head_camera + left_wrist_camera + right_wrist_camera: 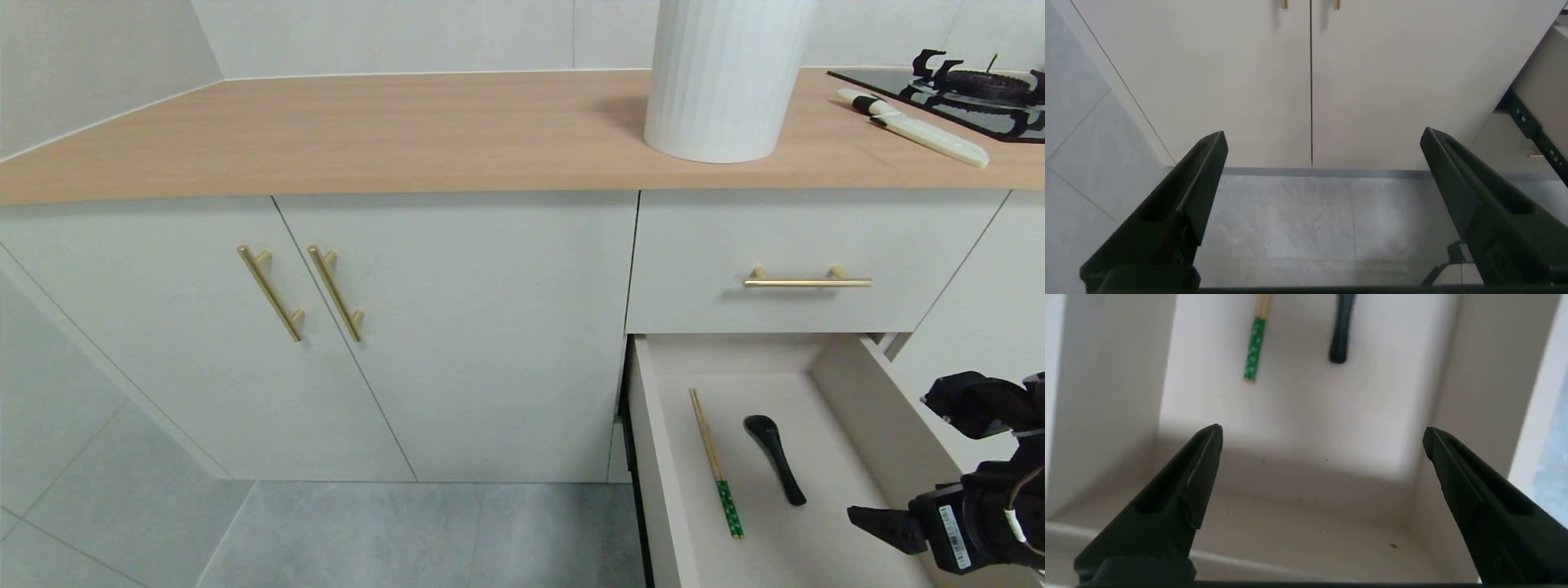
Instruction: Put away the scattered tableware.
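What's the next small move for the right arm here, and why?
Probably raise the open, empty right pincer clear of the pale open drawer. The green-tipped wooden chopsticks and black spoon already lie inside, while a cream-coloured knife lies on the wooden counter, so that looks like the next pick.

1. Wooden green-tipped chopsticks and a black spoon lie in the open pale drawer; there is free floor at the spoon's 3 o'clock.
2. A tall white ribbed container blocks the wooden countertop at 1 o'clock.
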